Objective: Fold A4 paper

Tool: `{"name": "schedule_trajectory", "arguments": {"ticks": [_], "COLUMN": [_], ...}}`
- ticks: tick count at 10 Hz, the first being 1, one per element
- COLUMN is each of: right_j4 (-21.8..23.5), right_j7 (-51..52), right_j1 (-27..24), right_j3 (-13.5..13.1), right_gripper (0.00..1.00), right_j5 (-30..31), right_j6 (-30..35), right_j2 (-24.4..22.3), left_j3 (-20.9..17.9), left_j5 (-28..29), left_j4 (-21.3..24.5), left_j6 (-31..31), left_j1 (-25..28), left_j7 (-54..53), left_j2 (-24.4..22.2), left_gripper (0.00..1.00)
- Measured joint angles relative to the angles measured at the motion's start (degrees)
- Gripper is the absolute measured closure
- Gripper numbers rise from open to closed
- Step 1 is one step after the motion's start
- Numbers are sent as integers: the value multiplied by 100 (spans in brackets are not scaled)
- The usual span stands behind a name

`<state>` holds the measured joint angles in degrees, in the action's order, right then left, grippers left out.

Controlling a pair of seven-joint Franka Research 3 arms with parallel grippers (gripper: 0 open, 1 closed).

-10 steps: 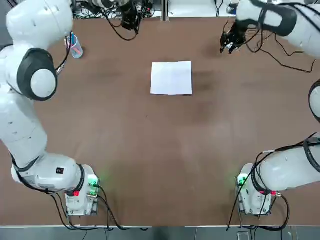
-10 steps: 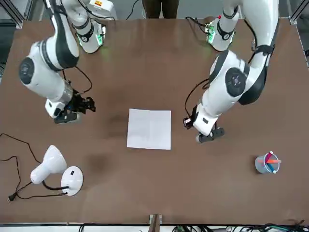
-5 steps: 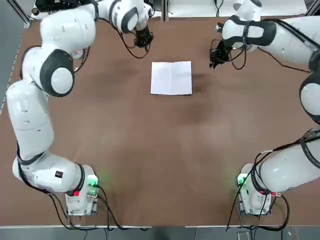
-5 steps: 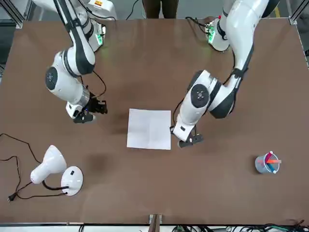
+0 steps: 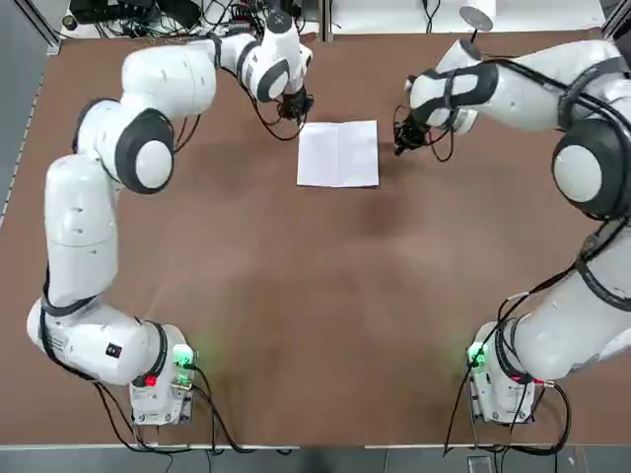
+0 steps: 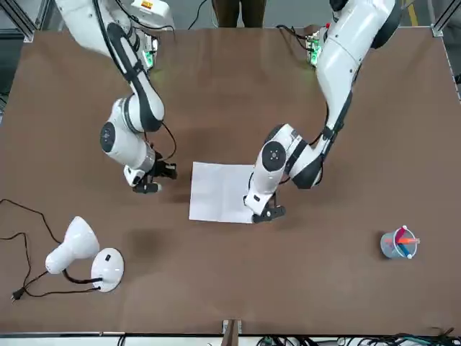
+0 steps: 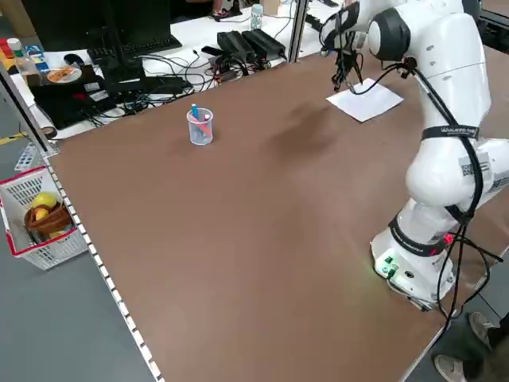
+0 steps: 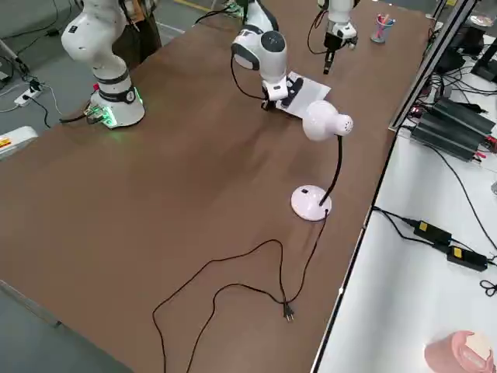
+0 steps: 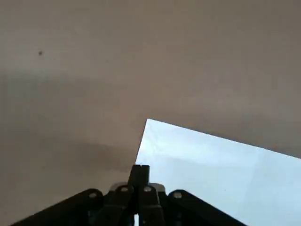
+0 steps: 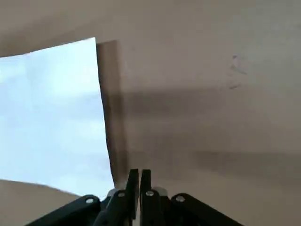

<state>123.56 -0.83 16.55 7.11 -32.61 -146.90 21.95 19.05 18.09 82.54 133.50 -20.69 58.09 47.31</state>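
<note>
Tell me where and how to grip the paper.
Probably pinch the short edge of the paper nearest the right gripper, coming in low from that side: the sheet lies nearly flat, but that edge casts a shadow, suggesting it lifts slightly.

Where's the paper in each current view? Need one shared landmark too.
Top: sheet, upper middle.
Front: centre, partly behind the left arm's end.
Left side: upper right.
Right side: upper middle, partly covered, beyond the lamp.
Left wrist: lower right.
Right wrist: left half.
Landmark: brown tabletop, under the sheet in all six.
</note>
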Motion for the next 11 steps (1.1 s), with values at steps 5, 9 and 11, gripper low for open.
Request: {"name": "schedule_trajectory", "arguments": {"ticks": [5,9,11], "right_j4": [-75,-244,-315], "right_j7": [1,1,1], "right_j1": [11,13,13], "right_j3": [146,313,324], "right_gripper": [98,98,98], "right_j5": [-414,-467,-471], "right_j6": [-49,-59,-77], "right_j2": [390,614,706], "left_j3": [-373,-545,-700], "left_j5": [0,24,26], "left_j4": [-355,-361,-376], "left_j6": [168,345,372], "left_j1": [-406,-533,-684], "left_j7": [145,161,223], "left_j2": [405,572,568], "left_gripper": [99,99,99]}}
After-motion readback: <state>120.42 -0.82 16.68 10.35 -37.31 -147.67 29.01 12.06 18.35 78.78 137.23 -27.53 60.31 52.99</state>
